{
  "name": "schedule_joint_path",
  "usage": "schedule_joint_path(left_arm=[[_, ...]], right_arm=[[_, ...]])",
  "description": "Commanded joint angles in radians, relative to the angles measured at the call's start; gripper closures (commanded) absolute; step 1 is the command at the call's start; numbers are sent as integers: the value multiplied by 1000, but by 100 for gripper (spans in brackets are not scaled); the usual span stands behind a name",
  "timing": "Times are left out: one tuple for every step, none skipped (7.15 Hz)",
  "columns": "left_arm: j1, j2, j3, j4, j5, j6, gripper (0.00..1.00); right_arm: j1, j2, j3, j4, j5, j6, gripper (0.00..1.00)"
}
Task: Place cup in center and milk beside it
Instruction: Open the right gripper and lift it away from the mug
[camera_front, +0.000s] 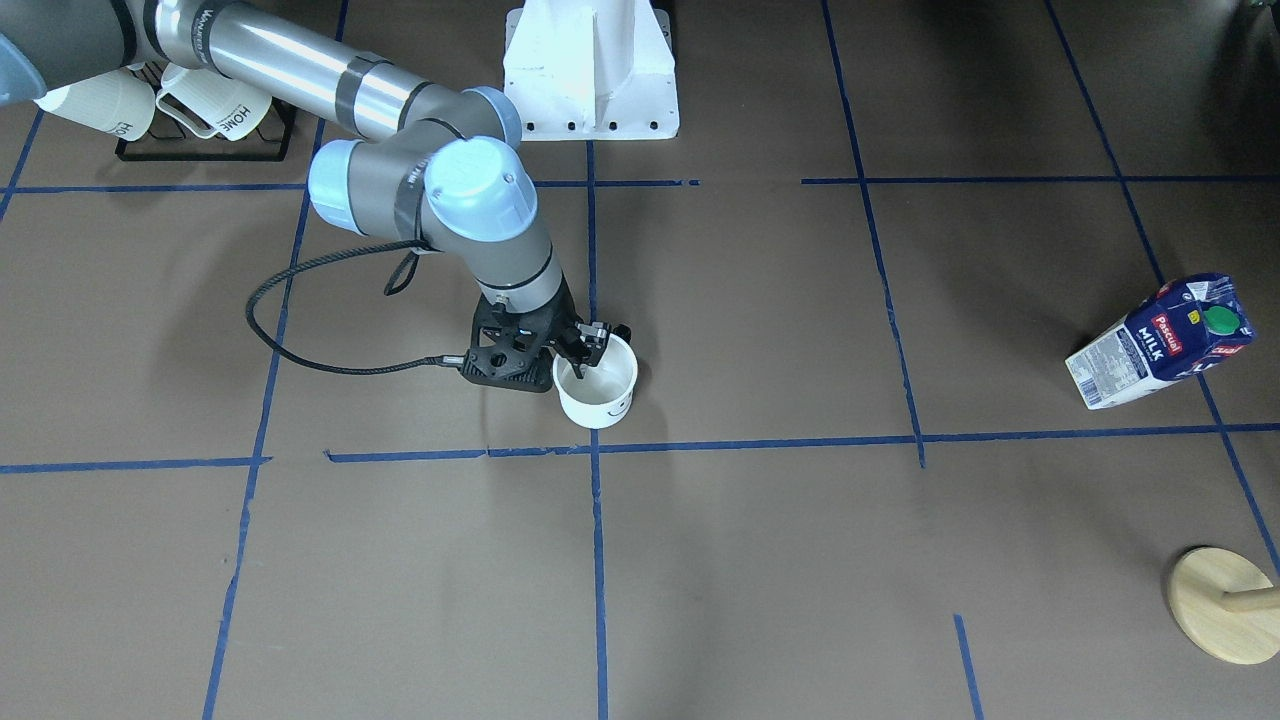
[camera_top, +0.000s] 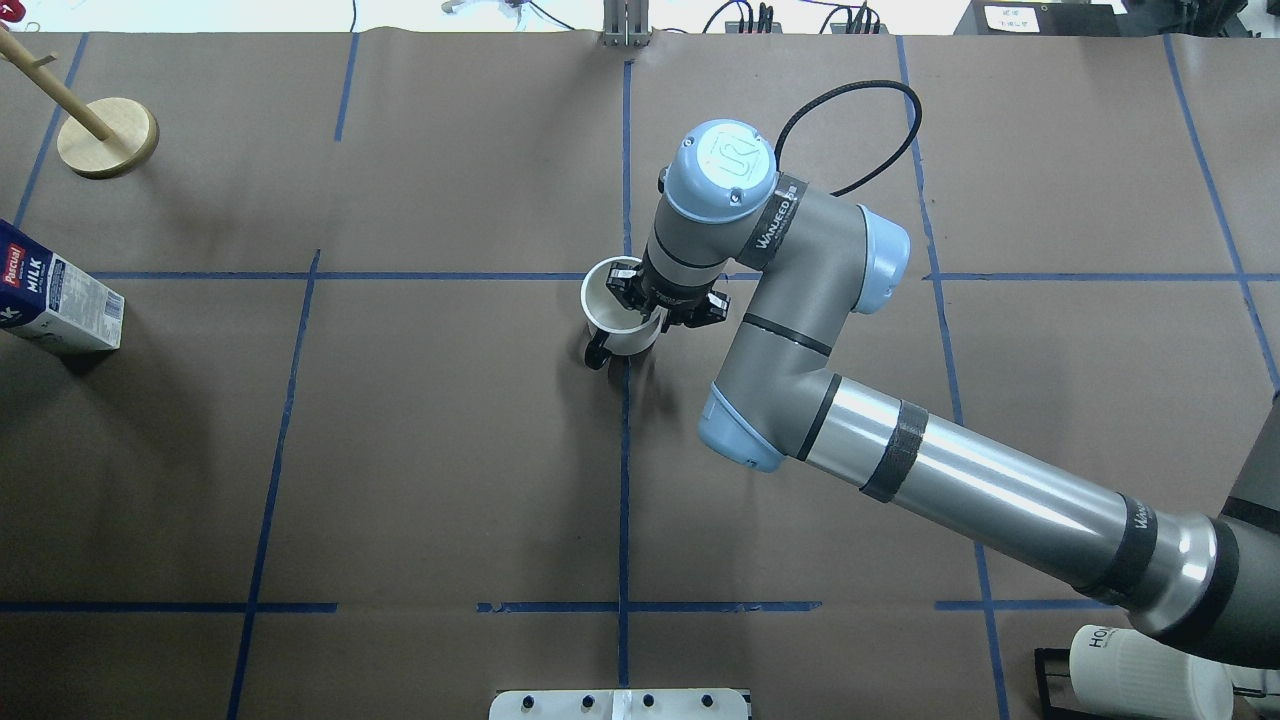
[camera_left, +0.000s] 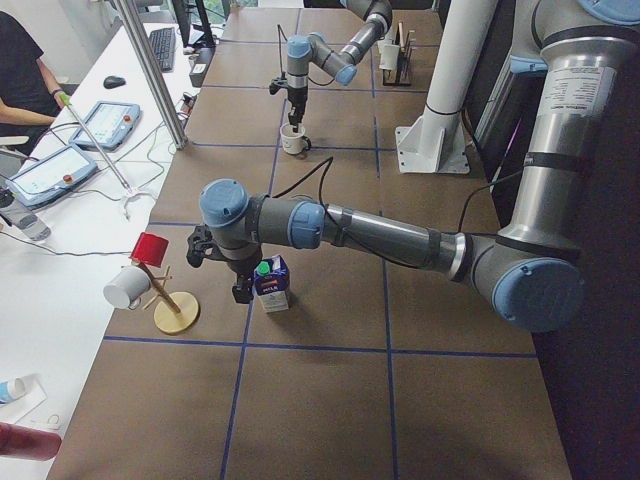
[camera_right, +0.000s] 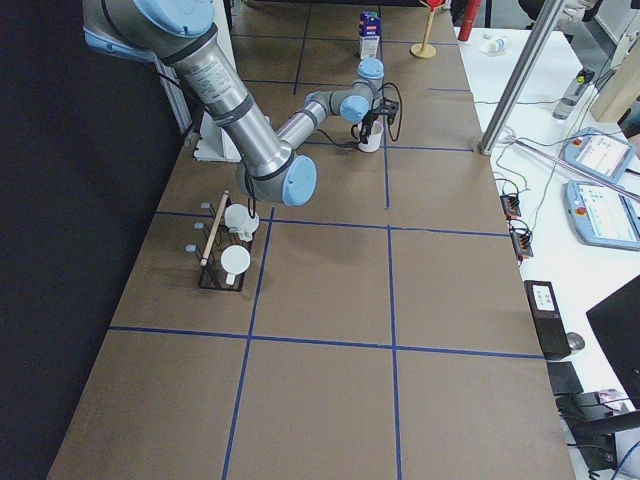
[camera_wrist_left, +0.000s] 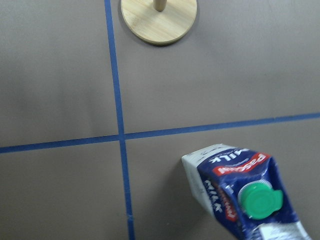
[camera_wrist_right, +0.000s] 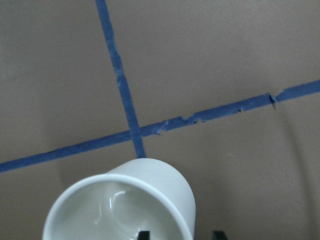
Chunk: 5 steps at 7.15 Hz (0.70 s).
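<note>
**By the cross (camera_front: 595, 447): cup (camera_front: 597, 388) down, R gripper (camera_front: 588, 350) astride its rim**

Just robot-side of the cross, the cup looks to be standing on the table (camera_front: 800, 560), close to centre but not dead on it. R gripper has one finger (camera_wrist_right: 144, 235) inside the cup and the other outside. Wrist cam shows a gap either side of the wall, so I read it as part-open w/ nothing clamped.

Main risk: if it lifts off-vertical, the inner finger hooks the rim and tips the cup or drags it off centre.

Milk (camera_front: 1160, 345) stands upright well apart, at the table's L end near a wood stand (camera_front: 1225, 603). L gripper (camera_left: 243, 292) is just beside it. Can't tell if it's open or closed, since only the side cam shows it.

Milk is tall and narrow, so a glancing approach or a high grip could topple it. Setting it beside the cup w/ the R gripper not yet clear risks a clash or a knocked cup.
</note>
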<state>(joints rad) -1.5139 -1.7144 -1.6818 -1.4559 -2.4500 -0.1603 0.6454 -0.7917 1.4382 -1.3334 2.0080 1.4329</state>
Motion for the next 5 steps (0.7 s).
schedule_joint_path(left_arm=[[82,-5,-10,-52,5,-183,0],[124,-2,0,-111,12,-236,0],[129,5,2,-119,14,-242,0],[153,6,10,-121,19,-242,0],[181,6,11,-126,88,-246,0]], right_arm=[[132,-212,220,6,117,-67,0],[167,-275,247,10,142,-179,0],[166,-281,240,11,132,-190,0],[166,-282,240,11,130,-190,0],[166,-282,240,13,130,-189,0]])
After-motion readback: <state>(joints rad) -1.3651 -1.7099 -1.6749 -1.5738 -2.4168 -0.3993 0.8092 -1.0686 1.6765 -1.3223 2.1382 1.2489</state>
